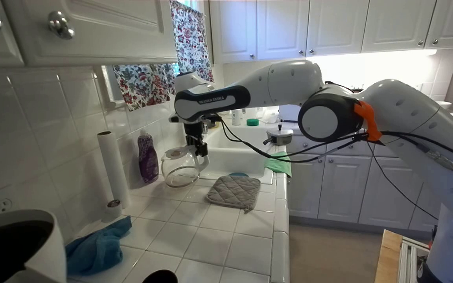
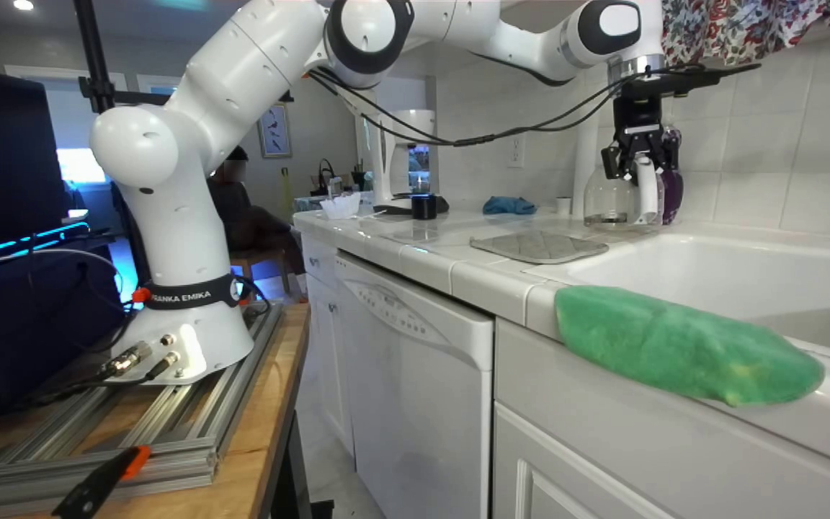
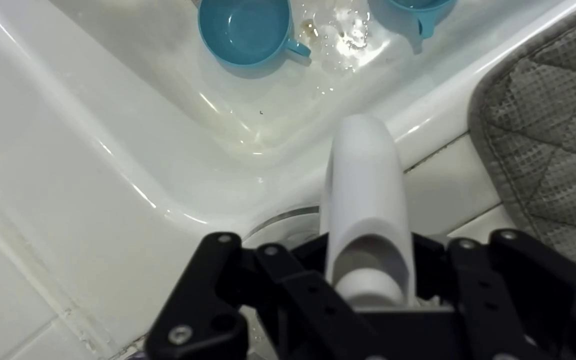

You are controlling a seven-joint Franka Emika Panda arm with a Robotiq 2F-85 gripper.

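Above the tiled surface (image 1: 214, 236), the claw (image 3: 370, 250) is closed down onto the white handle (image 3: 368, 190) of the glass carafe (image 1: 177, 169), presumably its easiest part to clamp.

Rounded white arm (image 1: 295, 83) — FRANKA EMIKA lettering (image 1: 211, 100) on black, orange clip (image 1: 370, 122), black cables (image 2: 472, 141), black jaws — silver screws (image 3: 180, 334)

On the dark arm strip (image 1: 212, 101), a little above the hand (image 1: 201, 150), is written "FRANKA EMIKA"; the same name, first letter unclear, stands on the black base band (image 2: 188, 295), lower.
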